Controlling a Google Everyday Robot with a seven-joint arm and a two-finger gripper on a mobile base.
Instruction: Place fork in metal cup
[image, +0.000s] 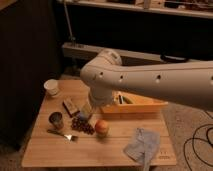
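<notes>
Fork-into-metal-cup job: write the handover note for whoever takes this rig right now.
The gripper hangs high over the middle of the table, partly hidden under the arm, above the grapes. Its fingers are open and hold nothing.
The fork lies flat on the table at the front left, just in front of the metal cup.
The metal cup stands upright.
Done: nothing, the fork is not yet picked up.
Left: reach left to the fork, grasp it, lift it and put it in the metal cup, not the white cup further back.
</notes>
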